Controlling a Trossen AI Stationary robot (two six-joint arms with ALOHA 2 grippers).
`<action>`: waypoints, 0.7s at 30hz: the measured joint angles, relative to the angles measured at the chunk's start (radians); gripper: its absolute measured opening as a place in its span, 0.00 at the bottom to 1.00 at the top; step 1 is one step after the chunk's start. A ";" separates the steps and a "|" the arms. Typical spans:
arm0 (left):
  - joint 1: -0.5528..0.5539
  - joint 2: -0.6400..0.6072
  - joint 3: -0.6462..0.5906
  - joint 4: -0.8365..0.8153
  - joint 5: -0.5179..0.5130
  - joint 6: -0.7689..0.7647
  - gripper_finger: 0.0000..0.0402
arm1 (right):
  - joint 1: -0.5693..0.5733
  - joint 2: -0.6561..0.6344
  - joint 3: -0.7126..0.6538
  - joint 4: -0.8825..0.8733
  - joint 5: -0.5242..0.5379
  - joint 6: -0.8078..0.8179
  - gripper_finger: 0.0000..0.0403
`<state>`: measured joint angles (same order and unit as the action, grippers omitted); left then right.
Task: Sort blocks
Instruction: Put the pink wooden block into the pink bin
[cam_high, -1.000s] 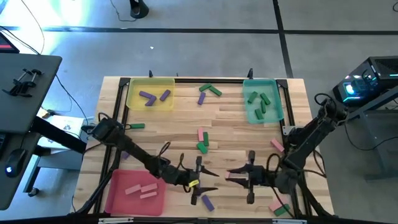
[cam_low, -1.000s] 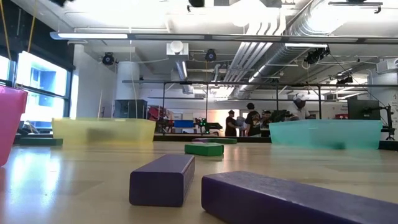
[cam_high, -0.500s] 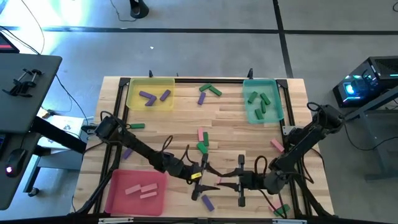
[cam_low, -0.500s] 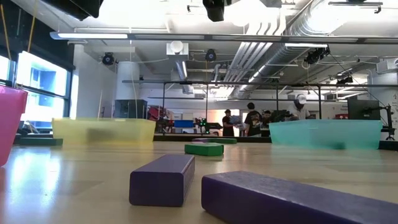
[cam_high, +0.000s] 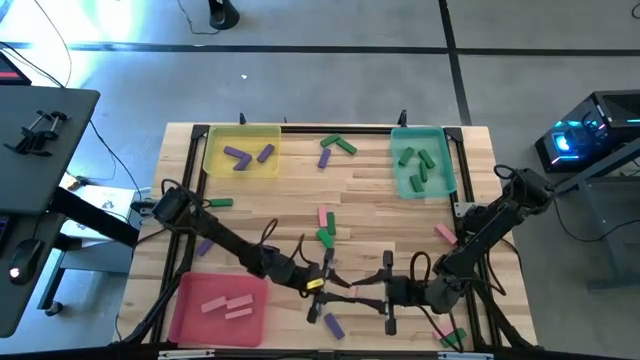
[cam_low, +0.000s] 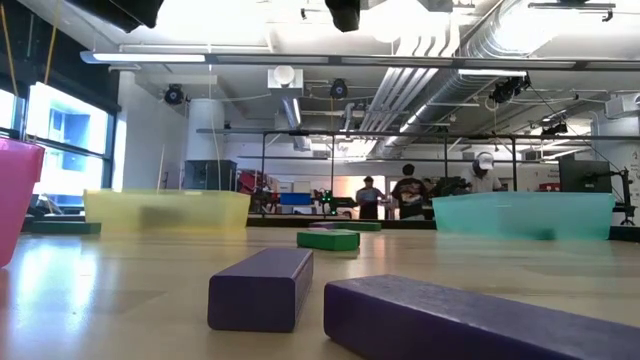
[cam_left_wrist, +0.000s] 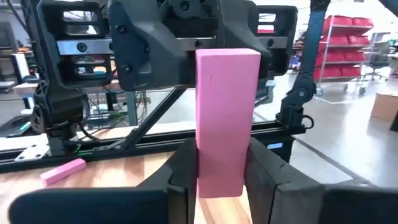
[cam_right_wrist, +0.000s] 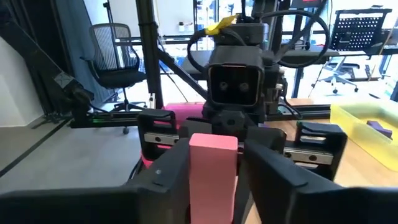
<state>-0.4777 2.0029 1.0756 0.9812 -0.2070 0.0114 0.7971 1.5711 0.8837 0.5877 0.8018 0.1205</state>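
While both tools meet over the bench (cam_high: 400, 215) toward its 6 o'clock edge, you have one pink block (cam_left_wrist: 227, 118) spanning the gap between them; the left tool (cam_left_wrist: 217, 168) is pinched narrow on one end of it, and the right tool (cam_right_wrist: 211, 171) flanks the other end with its fingers (cam_right_wrist: 171, 177) seemingly only loosely beside it; the handover is your risk; if the right tool backs off crooked it can twist the block in the left grip, and if the left hold is shallow the block drops among the purple blocks (cam_low: 262, 288) lying below; the pink tray (cam_high: 216, 308) waits at 7 o'clock.
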 joint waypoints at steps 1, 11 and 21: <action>-0.005 0.000 0.000 -0.001 -0.016 0.007 0.17 | 0.000 0.000 0.000 0.000 0.001 0.004 0.36; -0.099 -0.199 0.000 -0.539 -0.458 0.002 0.17 | 0.024 -0.065 0.000 -0.032 0.086 -0.058 0.42; -0.304 -0.442 0.001 -1.293 -0.580 -0.593 0.17 | -0.005 -0.077 0.000 -0.156 0.087 -0.100 0.43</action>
<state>-0.7820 1.5611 1.0766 -0.3123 -0.7870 -0.5812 0.7918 1.4940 0.8837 0.4315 0.8883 0.0208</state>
